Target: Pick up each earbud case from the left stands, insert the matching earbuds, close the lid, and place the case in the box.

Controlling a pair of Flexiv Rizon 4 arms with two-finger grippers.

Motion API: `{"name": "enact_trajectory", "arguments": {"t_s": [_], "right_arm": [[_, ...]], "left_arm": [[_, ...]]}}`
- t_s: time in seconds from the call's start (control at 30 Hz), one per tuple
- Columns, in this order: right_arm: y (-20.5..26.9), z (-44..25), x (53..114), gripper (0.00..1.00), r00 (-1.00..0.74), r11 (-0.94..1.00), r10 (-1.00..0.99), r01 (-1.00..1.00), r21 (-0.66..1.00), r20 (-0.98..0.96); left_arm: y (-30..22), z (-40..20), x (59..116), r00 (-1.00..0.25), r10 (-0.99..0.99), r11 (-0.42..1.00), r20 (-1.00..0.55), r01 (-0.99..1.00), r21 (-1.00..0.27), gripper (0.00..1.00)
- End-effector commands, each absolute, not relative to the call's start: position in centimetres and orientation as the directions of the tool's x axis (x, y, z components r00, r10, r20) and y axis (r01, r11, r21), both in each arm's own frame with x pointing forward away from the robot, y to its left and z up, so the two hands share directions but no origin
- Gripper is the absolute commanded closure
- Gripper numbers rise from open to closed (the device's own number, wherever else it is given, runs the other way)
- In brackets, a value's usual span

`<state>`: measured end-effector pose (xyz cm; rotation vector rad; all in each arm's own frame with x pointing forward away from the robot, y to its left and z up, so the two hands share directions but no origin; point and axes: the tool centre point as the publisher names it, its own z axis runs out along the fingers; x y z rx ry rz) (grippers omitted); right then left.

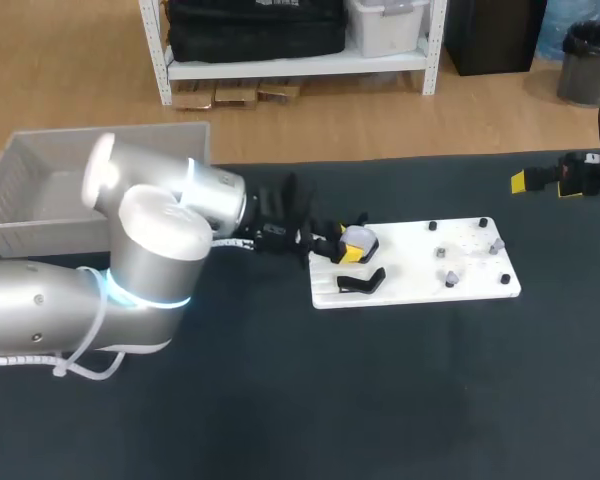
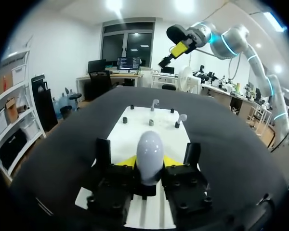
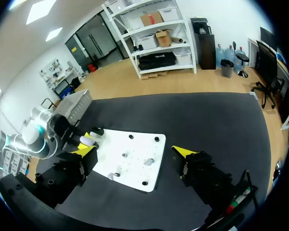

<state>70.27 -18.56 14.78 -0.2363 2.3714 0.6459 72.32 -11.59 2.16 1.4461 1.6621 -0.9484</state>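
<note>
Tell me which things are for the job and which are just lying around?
For the job: case in left gripper, earbuds, empty stand, board, box.
Just lying there: black pegs on the board, the table.

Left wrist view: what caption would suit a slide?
Left gripper closed on a pale grey, egg-shaped earbud case over the white pegged board.

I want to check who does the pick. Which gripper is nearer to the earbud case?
Left. The left gripper has the case between its fingers; the right gripper is far off, beyond the board's right end.
</note>
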Motion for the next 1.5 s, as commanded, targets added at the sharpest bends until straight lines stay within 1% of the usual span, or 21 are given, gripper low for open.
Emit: {"name": "enact_trajectory", "arguments": {"t_s": [0.03, 0.23, 0.33, 0.4, 0.47, 0.53, 0.67, 0.8, 1.07, 1.3, 1.5], "right_arm": [[-18.5, 14.9, 70.2, 0.00, -0.766, 0.863, 0.000, -0.325, 0.386, -0.643], [-18.5, 14.9, 70.2, 0.00, -0.766, 0.863, 0.000, -0.325, 0.386, -0.643], [-18.5, 14.9, 70.2, 0.00, -0.766, 0.863, 0.000, -0.325, 0.386, -0.643], [-16.5, 14.4, 70.4, 0.00, -0.776, 0.846, -0.019, -0.348, 0.403, -0.631], [-14.5, 13.9, 70.6, 0.00, -0.786, 0.853, -0.066, -0.364, 0.373, -0.615], [-12.9, 13.6, 70.7, 0.00, -0.784, 0.846, -0.070, -0.374, 0.380, -0.617], [-9.1, 13.2, 70.4, 0.00, -0.785, 0.839, -0.137, -0.416, 0.350, -0.604], [-6.6, 12.6, 70.0, 0.00, -0.785, 0.825, -0.161, -0.440, 0.355, -0.598], [-4.3, 11.4, 68.3, 0.00, -0.797, 0.816, -0.186, -0.451, 0.361, -0.575], [-2.8, 11.2, 67.9, 0.00, -0.793, 0.821, -0.241, -0.473, 0.318, -0.559], [-1.6, 11.1, 68.4, 0.00, -0.796, 0.812, -0.267, -0.489, 0.318, -0.543]], "left_arm": [[-10.8, 3.3, 72.1, -0.097, 0.452, 0.100, -0.887, 0.993, -0.058, 1.00], [-10.4, 5.2, 72.1, -0.074, 0.457, 0.106, -0.886, 0.994, -0.028, 1.00], [-10.4, 5.2, 72.1, -0.074, 0.457, 0.106, -0.886, 0.994, -0.028, 1.00], [-10.4, 5.2, 72.1, -0.074, 0.457, 0.106, -0.886, 0.994, -0.028, 1.00], [-10.4, 5.2, 72.1, -0.074, 0.457, 0.106, -0.886, 0.994, -0.028, 1.00], [-10.4, 5.2, 72.1, -0.074, 0.457, 0.106, -0.886, 0.994, -0.028, 1.00], [-10.4, 5.2, 72.1, -0.074, 0.457, 0.106, -0.886, 0.994, -0.028, 1.00], [-10.4, 5.2, 72.1, -0.074, 0.457, 0.106, -0.886, 0.994, -0.028, 1.00], [-10.5, 5.5, 72.6, -0.081, 0.444, 0.115, -0.892, 0.993, -0.033, 1.00], [-11.5, 7.1, 72.4, -0.021, 0.393, 0.123, -0.919, 0.992, 0.031, 1.00], [-12.4, 8.0, 71.9, 0.000, 0.380, 0.105, -0.925, 0.993, 0.044, 1.00]]}}
